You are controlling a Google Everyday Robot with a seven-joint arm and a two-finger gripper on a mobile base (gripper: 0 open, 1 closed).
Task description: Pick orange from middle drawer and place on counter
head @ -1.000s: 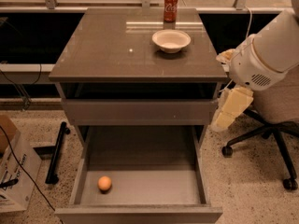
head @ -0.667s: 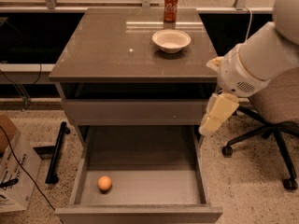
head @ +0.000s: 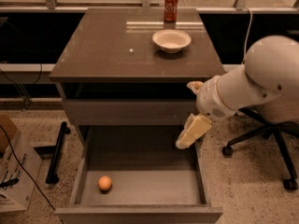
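Now the gripper point(head: 185, 139) hangs over the right rear part of the open middle drawer point(head: 154, 186), just by its right wall, and it is spread wide open. The orange point(head: 105, 183) lies on the drawer floor near the front left, well apart from it. To reach well, I judge it should cross leftward and forward, centre above the fruit and descend straight, since a nudged orange rolls; the red can point(head: 171, 7) behind the white bowl point(head: 171, 40) on the counter point(head: 107, 50) bears pale script too small to read.

In middle drawer point(head: 145, 190), orange point(head: 104, 183) front-left — gripper point(head: 188, 139) above right wall (counter point(head: 112, 45) behind)
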